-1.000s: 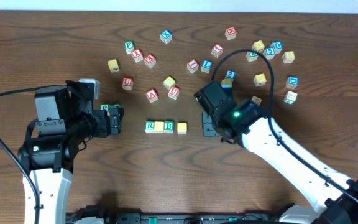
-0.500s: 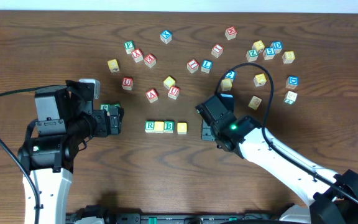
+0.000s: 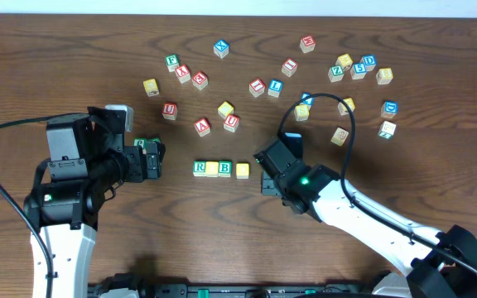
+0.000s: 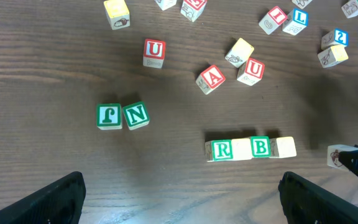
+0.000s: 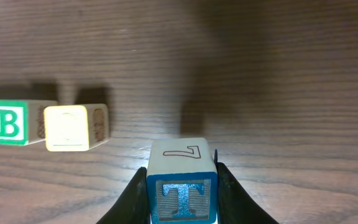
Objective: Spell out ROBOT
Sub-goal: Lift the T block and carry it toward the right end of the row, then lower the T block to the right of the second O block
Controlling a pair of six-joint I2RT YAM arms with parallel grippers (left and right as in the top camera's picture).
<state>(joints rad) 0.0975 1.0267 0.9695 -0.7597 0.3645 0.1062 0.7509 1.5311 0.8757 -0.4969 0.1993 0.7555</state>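
A row of cubes lies at the table's middle: green-bordered R [image 3: 199, 168], a yellow-faced cube [image 3: 212, 169], green-bordered B [image 3: 225, 168] and a second yellow-faced cube [image 3: 242, 170]. My right gripper [image 3: 268, 176] sits just right of that row, shut on the blue-bordered T cube [image 5: 182, 186]. The T cube is apart from the last yellow cube [image 5: 73, 127], with B [image 5: 8, 123] beyond it. My left gripper [image 3: 151, 159] hovers left of the row, open and empty [image 4: 182, 205]. The left wrist view shows R [image 4: 222, 149] and B [image 4: 260, 147].
Green J [image 4: 109, 116] and N [image 4: 135, 115] cubes lie under the left gripper's reach. Red U [image 3: 169, 109], A [image 3: 202, 127] and U [image 3: 231, 122] cubes stand behind the row. Several more letter cubes scatter across the back right [image 3: 358, 70]. A black cable [image 3: 350, 124] arcs over them.
My right arm has moved left and nearer the front with the T cube, closing on the row's right end. The left arm has not moved.
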